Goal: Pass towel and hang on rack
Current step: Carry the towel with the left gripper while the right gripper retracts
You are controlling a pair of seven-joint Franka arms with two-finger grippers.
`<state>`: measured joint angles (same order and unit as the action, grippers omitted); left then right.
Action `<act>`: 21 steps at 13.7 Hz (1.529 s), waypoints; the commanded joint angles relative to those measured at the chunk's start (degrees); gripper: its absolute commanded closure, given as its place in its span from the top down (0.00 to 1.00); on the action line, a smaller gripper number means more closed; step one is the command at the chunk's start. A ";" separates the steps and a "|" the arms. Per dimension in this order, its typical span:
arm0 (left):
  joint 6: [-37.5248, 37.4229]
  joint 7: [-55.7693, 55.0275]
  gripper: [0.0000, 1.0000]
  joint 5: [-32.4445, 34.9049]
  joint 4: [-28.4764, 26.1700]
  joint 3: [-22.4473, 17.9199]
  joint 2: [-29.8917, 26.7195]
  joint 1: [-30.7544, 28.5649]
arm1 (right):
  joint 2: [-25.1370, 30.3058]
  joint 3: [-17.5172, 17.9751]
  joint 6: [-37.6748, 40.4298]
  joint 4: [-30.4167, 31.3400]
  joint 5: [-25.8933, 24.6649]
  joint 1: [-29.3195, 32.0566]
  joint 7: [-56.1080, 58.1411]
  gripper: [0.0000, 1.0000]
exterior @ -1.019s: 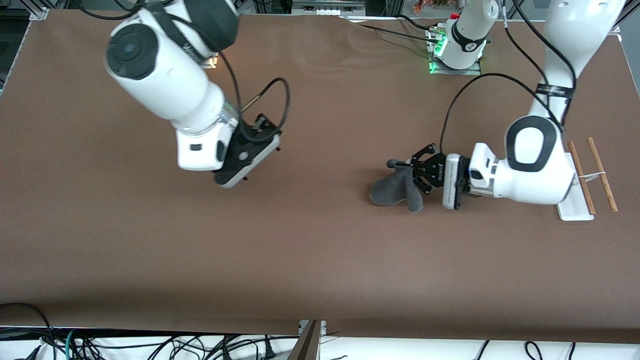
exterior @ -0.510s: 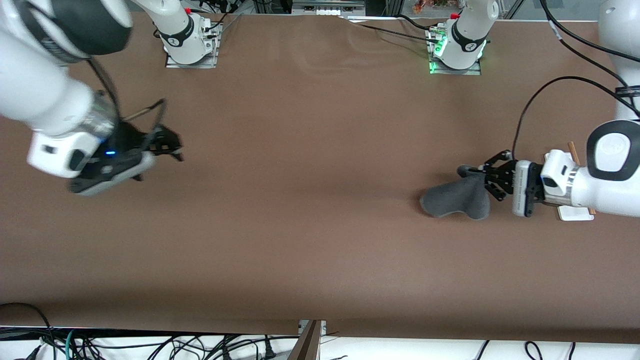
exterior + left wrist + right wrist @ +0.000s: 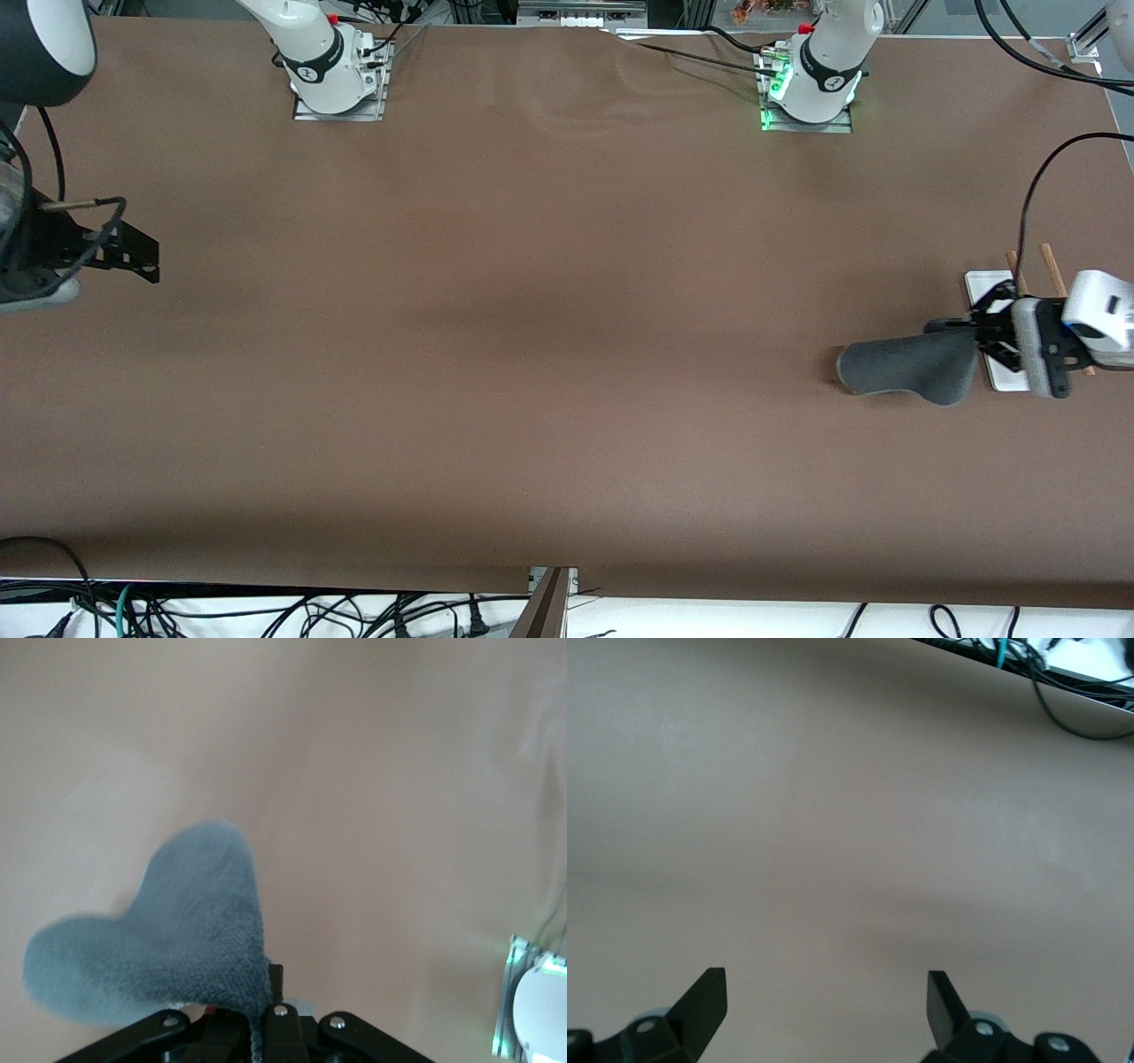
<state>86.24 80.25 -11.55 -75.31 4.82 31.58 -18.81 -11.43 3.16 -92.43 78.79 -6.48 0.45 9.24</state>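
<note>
My left gripper (image 3: 967, 335) is shut on one end of the dark grey fuzzy towel (image 3: 904, 368) and holds it above the table beside the rack. In the left wrist view the towel (image 3: 168, 935) hangs out from my shut gripper (image 3: 266, 992). The rack (image 3: 992, 285) stands at the left arm's end of the table; its white base and two wooden rods (image 3: 1052, 268) are mostly hidden by my left hand. My right gripper (image 3: 142, 257) is open and empty over the right arm's end of the table, and also shows in the right wrist view (image 3: 824, 992).
The two arm bases (image 3: 332, 75) (image 3: 811, 80) stand at the table's back edge. Cables (image 3: 266, 611) lie below the table's front edge. A black cable (image 3: 1041, 177) arcs over the rack area.
My left gripper has carried the towel from the table's middle toward the rack. My right arm has swung away to the right arm's end of the table.
</note>
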 commanded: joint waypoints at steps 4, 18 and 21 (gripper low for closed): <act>-1.43 0.60 0.00 3.20 3.68 -10.35 2.08 0.26 | 4.14 0.80 7.60 2.86 -0.55 2.36 -0.80 1.00; 12.63 10.27 0.00 12.08 3.42 -16.25 7.79 -7.90 | 5.36 3.09 14.73 2.33 5.69 2.36 -10.21 1.00; 15.71 10.19 0.00 12.08 2.98 -16.16 9.20 -9.49 | 4.84 2.56 14.74 1.81 4.64 2.36 -9.51 1.00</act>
<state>101.12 89.28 -0.36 -73.62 -11.78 39.56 -27.36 -7.50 5.45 -78.18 79.94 -1.02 2.04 -0.28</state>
